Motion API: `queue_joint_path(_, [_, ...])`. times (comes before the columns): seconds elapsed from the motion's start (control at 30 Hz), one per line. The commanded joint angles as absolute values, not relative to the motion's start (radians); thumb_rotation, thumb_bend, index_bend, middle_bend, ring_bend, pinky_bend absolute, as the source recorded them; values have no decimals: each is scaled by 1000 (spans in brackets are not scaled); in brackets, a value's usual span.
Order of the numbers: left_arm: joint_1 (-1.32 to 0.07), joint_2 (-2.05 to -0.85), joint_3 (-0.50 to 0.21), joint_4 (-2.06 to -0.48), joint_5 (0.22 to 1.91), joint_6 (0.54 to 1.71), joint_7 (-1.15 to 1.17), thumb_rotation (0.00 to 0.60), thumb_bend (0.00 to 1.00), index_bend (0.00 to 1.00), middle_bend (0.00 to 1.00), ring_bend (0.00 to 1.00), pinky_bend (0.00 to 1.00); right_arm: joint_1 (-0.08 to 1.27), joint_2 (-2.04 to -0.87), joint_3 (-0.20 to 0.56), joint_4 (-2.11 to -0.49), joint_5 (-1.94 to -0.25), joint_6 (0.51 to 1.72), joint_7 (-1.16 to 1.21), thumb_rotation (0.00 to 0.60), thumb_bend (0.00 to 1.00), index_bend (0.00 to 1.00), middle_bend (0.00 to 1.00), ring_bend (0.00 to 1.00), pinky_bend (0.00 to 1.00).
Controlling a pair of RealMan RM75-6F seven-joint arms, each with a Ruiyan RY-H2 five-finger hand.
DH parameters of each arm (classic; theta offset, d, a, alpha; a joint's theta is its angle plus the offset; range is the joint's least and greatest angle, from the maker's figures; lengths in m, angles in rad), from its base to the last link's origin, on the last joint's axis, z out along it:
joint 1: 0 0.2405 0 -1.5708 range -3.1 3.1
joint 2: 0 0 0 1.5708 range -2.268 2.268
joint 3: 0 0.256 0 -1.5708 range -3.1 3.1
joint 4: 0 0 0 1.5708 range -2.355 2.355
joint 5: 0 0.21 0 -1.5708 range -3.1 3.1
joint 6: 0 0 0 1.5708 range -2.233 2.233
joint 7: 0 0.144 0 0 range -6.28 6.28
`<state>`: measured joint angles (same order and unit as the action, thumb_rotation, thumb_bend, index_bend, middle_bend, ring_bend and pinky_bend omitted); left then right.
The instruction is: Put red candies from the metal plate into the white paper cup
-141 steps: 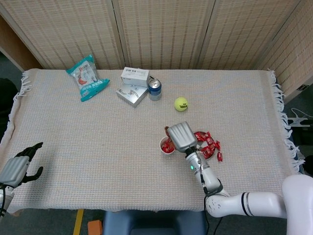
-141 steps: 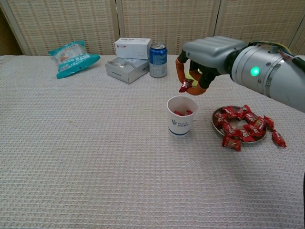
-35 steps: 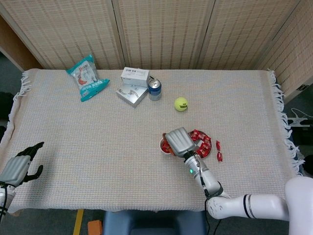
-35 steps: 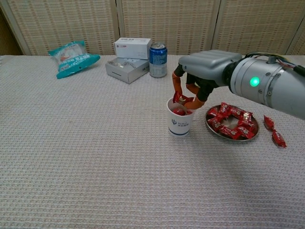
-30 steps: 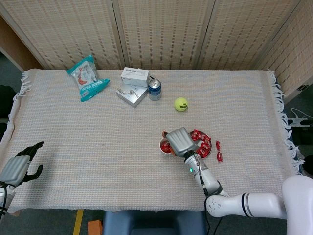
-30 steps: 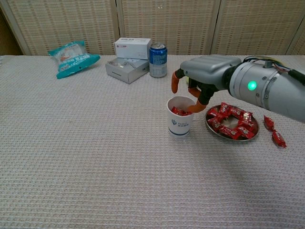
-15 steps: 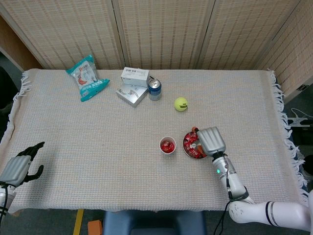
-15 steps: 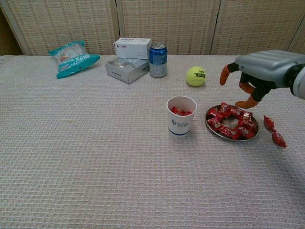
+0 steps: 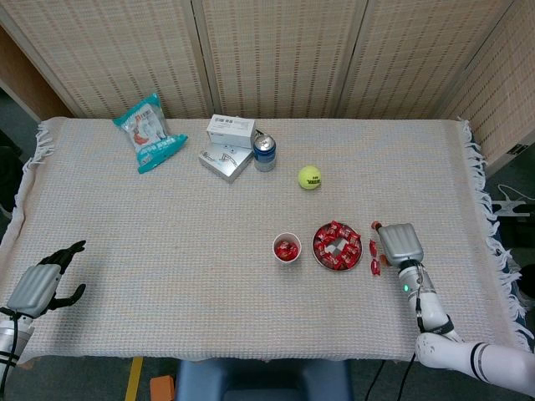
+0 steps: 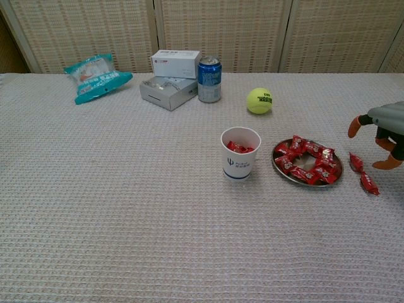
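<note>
Woven screens close off the back of the scene, and a pale waffle-weave cloth (image 9: 167, 242) covers the table; on it your white paper cup (image 10: 240, 153) stands upright with several red candies showing at its mouth, just left of the metal plate (image 10: 307, 163), which holds a heap of red candies (image 10: 309, 162).

Two loose candies (image 10: 363, 173) lie on the cloth just right of the plate, near its rim; your right hand (image 10: 382, 131) is low beside them at the frame edge, fingers spread and curved with nothing in them. Your left hand (image 9: 40, 284) hovers above the table at the near-left corner, well apart from everything, fingers apart and empty.

From here the risks look like these, as I judge them; if you go for the strays on the cloth, the flat wrappers may slide on the weave instead of lifting, and a sideways sweep could knock the plate toward the cup; the cup is light and would tip from a small nudge. If you reach into the plate, the heaped candies may catch and spill over the rim; a pinch on a wrapper tail alone could let go on the way over. The cup is filling too, so a candy dropped from height may bounce out.
</note>
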<state>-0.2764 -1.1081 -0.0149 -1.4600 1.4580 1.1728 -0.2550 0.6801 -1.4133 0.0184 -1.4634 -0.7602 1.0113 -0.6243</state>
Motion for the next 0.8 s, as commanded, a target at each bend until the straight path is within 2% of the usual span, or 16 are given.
queue_joint_path(0.03, [-277,-1108,-14,-1458,1457,1170,-256,600,386,0,114,136,235,670,-1430,12,-1436,-756,988,-613,600,187,326,856,796,1000])
queue_joint_path(0.17, [-280,-1108,-13,-1459,1451,1162,-251,600,386,0,116,137,236,666,-1440,15,-1419,-765,973,-602,600,187,364,856,796,1000])
queue_joint_path(0.23, [-280,-1110,-14,-1457,1452,1167,-247,600,387,0,85,137,237,666,-1445,21,-1410,-768,963,-594,600,187,371,856,796,1000])
queue_joint_path(0.33, [-279,-1113,-15,-1454,1449,1171,-244,600,386,0,47,137,239,666,-1450,31,-1400,-778,956,-579,600,186,358,856,796,1000])
queue_joint_path(0.57, [-283,-1114,-15,-1451,1445,1163,-245,600,386,0,42,137,241,670,-1463,46,-1382,-785,933,-567,600,186,338,856,796,1000])
queue_joint_path(0.8, [-281,-1113,-15,-1448,1443,1166,-249,600,385,0,31,137,242,683,-1487,60,-1361,-778,917,-573,600,186,429,856,796,1000])
